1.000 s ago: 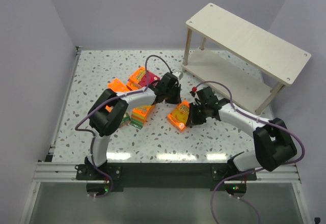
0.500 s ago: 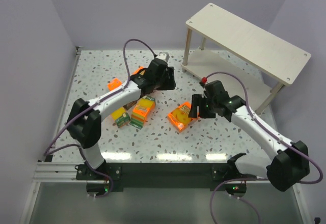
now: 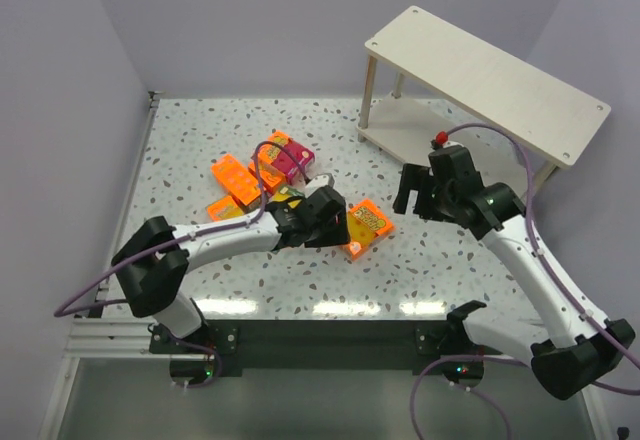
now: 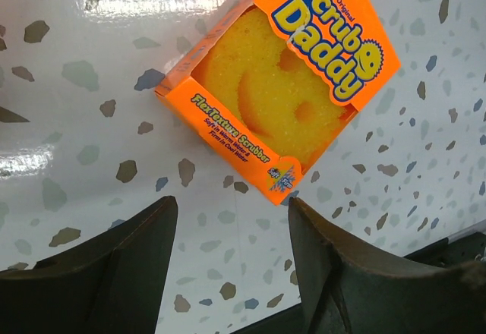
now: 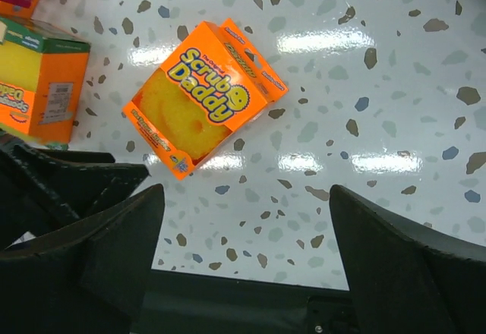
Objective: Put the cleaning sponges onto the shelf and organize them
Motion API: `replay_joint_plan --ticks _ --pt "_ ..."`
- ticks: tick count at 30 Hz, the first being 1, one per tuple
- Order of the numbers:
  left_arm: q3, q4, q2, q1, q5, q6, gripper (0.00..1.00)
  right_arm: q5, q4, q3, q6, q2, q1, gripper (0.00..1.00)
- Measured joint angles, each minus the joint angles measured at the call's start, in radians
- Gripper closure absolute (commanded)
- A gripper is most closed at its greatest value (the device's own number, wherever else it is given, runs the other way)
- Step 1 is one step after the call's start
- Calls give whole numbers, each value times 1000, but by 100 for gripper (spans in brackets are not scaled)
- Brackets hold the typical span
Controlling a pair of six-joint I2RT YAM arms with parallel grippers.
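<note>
**Sponge pack (image 3: 365,226), orange cardboard carton with a round yellow smiley sponge in its window, flat on the table between two open grippers**

Lies printed face up on the white speckled tabletop (image 3: 450,270), near the middle. Stands well apart from the pale beige two-tier wooden shelf (image 3: 490,80) at the far right.

Probably handles light and somewhat crushable: thin card walls, soft foam inside, no stiffness across the open window. Best taken across the two long side walls near the middle, clear of the window, with a gentle squeeze. Looks unlikely to slip, being matte card.

Runs on a diagonal in both wrist views, long axis from lower left to upper right, title band toward the upper right.

Sits just beyond the left gripper (image 4: 231,205), whose dark fingers stand parted over bare table, holding nothing. Faces the right gripper (image 5: 244,193) from farther off, jaws spread very wide and likewise gripping nothing.

Shares the table with a loose cluster of other orange and magenta packs (image 3: 262,168) to the left. Includes among them a thick orange-and-green pack (image 5: 38,83) beside the left arm. Shows no pack on either shelf board so far.
</note>
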Motion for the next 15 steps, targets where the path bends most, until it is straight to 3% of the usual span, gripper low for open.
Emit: replay_joint_plan --ticks 12,15 --pt "35 20 132 -5 -72 -93 33 11 -77 104 26 -23 -5 7" --pt "40 36 166 -4 -78 -126 40 11 -100 124 33 -29 -5 7"
